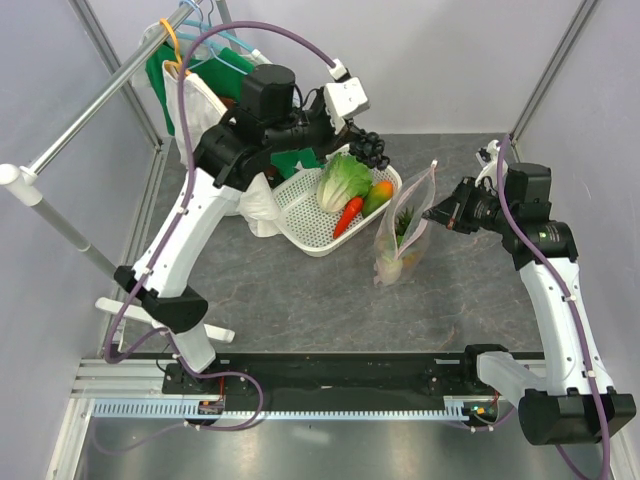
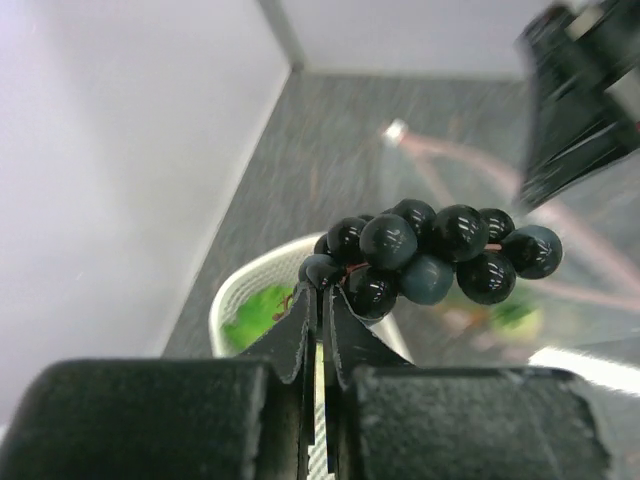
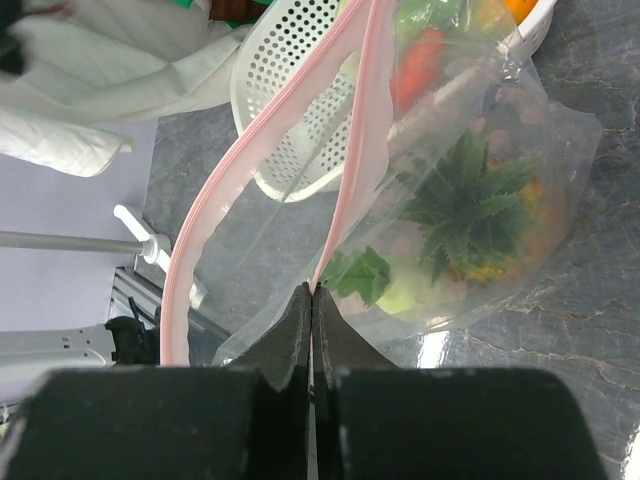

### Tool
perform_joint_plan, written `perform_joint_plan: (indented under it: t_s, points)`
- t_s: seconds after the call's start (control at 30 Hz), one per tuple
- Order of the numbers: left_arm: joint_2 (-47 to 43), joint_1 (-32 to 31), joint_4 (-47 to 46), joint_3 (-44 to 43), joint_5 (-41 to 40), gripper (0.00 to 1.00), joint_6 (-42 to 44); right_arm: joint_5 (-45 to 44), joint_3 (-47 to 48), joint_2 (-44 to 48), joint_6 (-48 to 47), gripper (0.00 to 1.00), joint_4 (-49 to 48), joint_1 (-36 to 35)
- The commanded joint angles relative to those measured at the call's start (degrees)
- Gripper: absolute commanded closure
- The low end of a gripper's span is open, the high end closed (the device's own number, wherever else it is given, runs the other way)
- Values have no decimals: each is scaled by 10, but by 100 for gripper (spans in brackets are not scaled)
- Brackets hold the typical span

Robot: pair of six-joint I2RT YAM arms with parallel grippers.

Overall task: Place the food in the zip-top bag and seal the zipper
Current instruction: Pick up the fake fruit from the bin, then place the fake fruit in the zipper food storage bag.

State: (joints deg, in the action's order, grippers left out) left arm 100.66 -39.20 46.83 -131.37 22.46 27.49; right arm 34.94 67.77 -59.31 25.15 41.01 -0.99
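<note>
Over grey tabletop [image 1: 300, 300], loading seems midway: left gripper [image 2: 322, 300] pinches the grape bunch [image 2: 440, 255] above the white basket [image 1: 295, 215], while right gripper [image 3: 312, 300] clamps the zipper [image 3: 200, 230] of the zip-top bag [image 1: 402, 240] beside it, so next calls for a rightward drop-in.

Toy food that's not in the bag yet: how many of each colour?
Green leafy toy vegetable: 1
Red toy chili: 1
Orange-and-green toy fruit: 1
Dark purple toy grape bunch: 1
Total: 4
</note>
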Motion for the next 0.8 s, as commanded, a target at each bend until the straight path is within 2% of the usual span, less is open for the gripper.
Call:
perform_joint_plan:
  t_s: [0.0,0.1,0.3,0.43,0.67,0.77]
  points:
    - [-22,-11,-29,-38,91,98,-133,15,5,-1,10,100,-26,1]
    - [-21,-23,-49,-37,138,98,-182,21,6,-5,17,100,-30,1]
    - [-7,-39,-85,-37,187,98,-256,39,11,-4,28,100,-37,0]
    - [15,-46,-103,-34,212,98,-338,47,18,5,32,100,-33,0]
    - [49,-64,-124,8,275,98,-365,47,24,11,29,100,-21,1]
    - [61,-65,-122,18,258,98,-356,48,27,15,26,100,-15,0]
